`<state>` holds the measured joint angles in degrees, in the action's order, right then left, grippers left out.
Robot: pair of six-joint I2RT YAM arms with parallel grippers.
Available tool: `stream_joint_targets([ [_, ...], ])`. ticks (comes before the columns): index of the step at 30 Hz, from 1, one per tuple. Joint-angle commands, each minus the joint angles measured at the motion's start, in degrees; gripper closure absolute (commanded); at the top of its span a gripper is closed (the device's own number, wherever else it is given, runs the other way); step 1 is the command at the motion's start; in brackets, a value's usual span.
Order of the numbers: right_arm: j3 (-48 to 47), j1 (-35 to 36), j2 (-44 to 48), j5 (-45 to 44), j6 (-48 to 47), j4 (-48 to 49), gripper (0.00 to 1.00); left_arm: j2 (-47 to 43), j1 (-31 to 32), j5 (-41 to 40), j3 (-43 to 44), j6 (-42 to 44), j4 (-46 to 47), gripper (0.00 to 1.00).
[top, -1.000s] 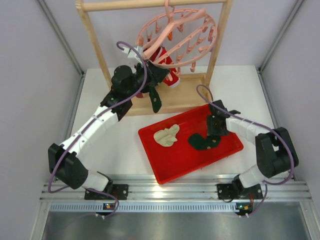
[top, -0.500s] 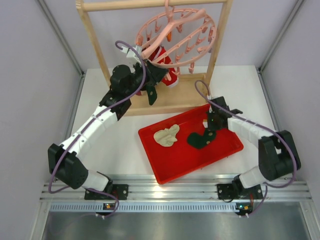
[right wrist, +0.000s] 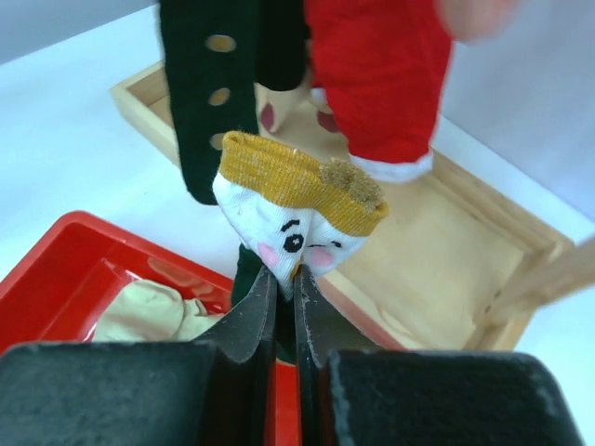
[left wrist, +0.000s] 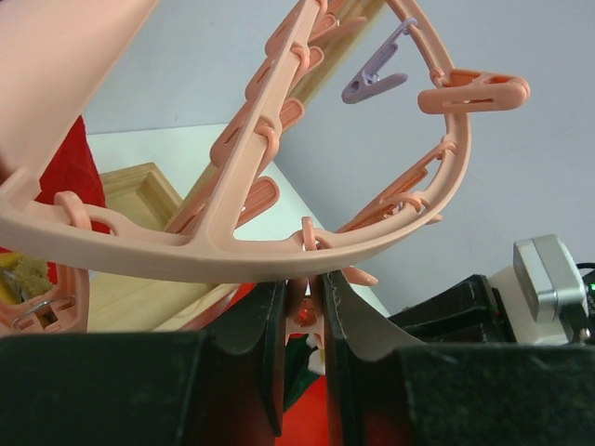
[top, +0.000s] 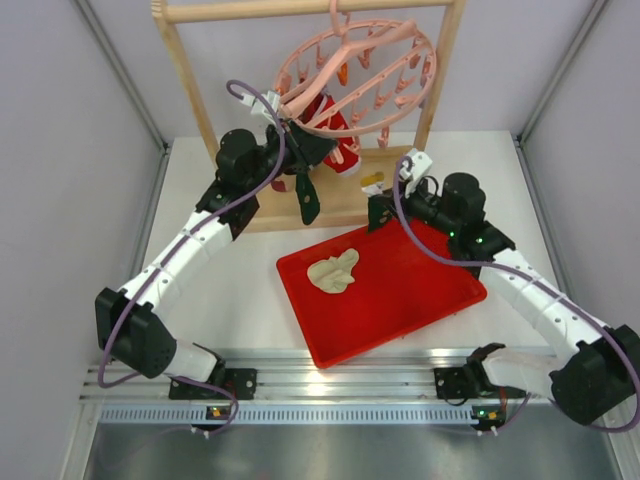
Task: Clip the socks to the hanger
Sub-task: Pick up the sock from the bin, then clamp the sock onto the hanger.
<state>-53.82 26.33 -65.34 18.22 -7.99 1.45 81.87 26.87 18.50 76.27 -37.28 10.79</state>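
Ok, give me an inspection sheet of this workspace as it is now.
Surface: white table, red tray on it.
Job's things: pink hanger on wooden rack; red sock and dark green sock hang below it; cream sock in the tray.
Clutter: nothing seen.
Grippers: left gripper shut on a pink peg; right gripper shut on a dark green sock with white and mustard top.
Cables: purple cable along each arm.
Surroundings: grey walls; metal rail at near edge.
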Motion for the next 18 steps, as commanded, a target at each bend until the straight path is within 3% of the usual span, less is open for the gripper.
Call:
stream_joint_targets([
  [1,-3.0,3.4,-1.2,2.9,-8.1,6.1,1.0,-1.2,-0.4,3.4,0.1,-2.8,6.2,1.0],
  [7,-3.5,6.7,-2.2,1.1,-10.6,12.0,1.0,-0.3,-0.8,5.8,0.2,-5.0,6.1,1.0],
  [18,-7.7,8.5,-5.5,1.2,-12.6,14.1,1.0,0.7,-1.2,9.0,-0.5,-7.5,7.7,1.0],
])
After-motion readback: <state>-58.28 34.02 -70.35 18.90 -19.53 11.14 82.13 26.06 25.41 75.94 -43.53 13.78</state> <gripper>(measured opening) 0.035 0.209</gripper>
